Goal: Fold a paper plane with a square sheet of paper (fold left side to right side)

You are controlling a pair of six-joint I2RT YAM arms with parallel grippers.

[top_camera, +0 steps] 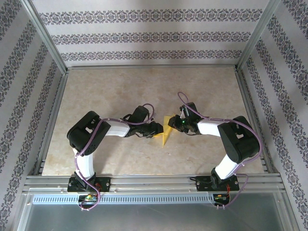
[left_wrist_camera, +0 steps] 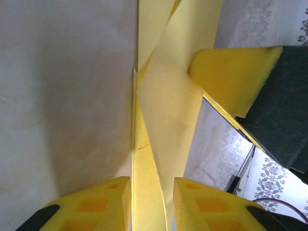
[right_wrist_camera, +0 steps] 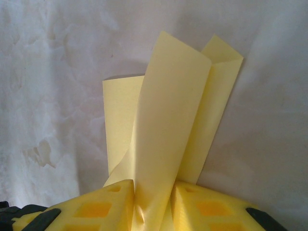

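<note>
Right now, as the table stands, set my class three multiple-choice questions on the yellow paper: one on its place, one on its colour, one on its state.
1. Where is the square sheet of paper?
A. at the far edge of the table
B. mid-table, between the left end effector and the right end effector
C. on the near rail

2. What colour is it?
A. yellow
B. blue
C. white

3. What state is it in?
A. flat and unfolded
B. folded, with flaps overlapping
C. torn in two

Answers:
1 B, the top view shows it where the two arms meet.
2 A, it is bright yellow in every view.
3 B, the right wrist view shows creased flaps crossing.
</note>
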